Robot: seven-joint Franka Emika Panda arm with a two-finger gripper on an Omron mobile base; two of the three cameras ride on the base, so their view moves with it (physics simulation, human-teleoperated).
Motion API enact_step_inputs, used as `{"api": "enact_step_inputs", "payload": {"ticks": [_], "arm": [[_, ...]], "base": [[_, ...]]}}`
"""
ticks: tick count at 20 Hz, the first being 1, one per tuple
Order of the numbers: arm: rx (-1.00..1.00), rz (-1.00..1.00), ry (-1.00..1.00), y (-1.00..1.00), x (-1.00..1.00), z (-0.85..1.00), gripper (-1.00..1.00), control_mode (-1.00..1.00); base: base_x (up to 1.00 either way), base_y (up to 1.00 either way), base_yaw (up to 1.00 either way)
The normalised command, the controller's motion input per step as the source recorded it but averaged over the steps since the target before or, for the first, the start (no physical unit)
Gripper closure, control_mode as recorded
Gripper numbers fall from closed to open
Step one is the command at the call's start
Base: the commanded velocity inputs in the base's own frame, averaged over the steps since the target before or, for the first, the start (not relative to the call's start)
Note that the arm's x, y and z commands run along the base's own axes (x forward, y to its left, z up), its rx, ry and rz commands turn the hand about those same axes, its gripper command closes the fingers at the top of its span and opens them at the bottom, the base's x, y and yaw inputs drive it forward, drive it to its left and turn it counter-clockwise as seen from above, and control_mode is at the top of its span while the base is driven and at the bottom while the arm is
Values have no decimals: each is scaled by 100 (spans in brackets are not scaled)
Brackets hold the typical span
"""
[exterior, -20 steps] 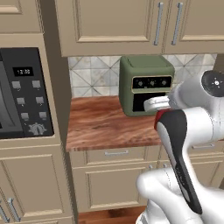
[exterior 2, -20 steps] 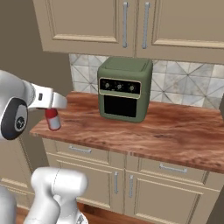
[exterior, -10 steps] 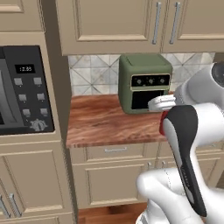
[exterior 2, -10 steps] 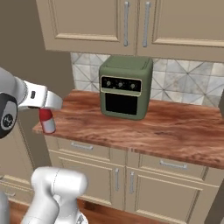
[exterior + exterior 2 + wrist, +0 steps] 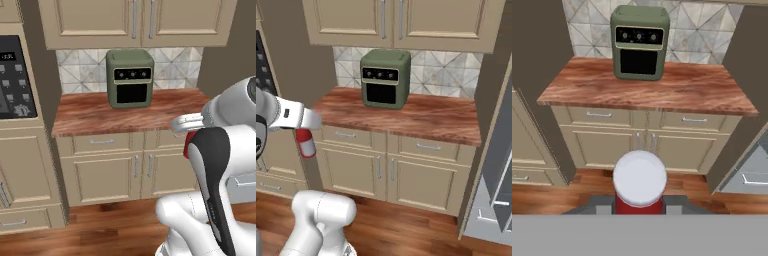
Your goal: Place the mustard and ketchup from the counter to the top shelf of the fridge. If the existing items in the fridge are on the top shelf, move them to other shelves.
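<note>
The whole view has shifted since a second ago: the base has backed away from the counter (image 5: pixel 406 117), and the ketchup (image 5: pixel 305 142) rides along, clamped in the hand (image 5: pixel 639 202) out over the floor. That suggests it is bound for the fridge (image 5: pixel 501 165). The green oven (image 5: pixel 384 79) shows no readable writing.

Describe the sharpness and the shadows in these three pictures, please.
Left base view: soft, with the green oven casting a faint shadow on the counter. Right base view: similar, slightly blurred. Hand view: the ketchup in the end effector looms large, its cap blurred.
</note>
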Motion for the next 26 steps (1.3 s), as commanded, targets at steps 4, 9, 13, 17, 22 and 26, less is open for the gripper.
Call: {"api": "enact_step_inputs", "payload": {"ticks": [4,9,13,17,22,26], "arm": [[0,0,0,0,0,0,100,100],[0,0,0,0,0,0,100,100],[0,0,0,0,0,0,100,100],[0,0,0,0,0,0,100,100],[0,0,0,0,0,0,100,100],[0,0,0,0,0,0,100,100]], "base": [[-100,-100,-28],[-90,-100,-32],[-19,-100,-33],[26,-100,-27],[90,-88,-6],[96,-51,10]]}}
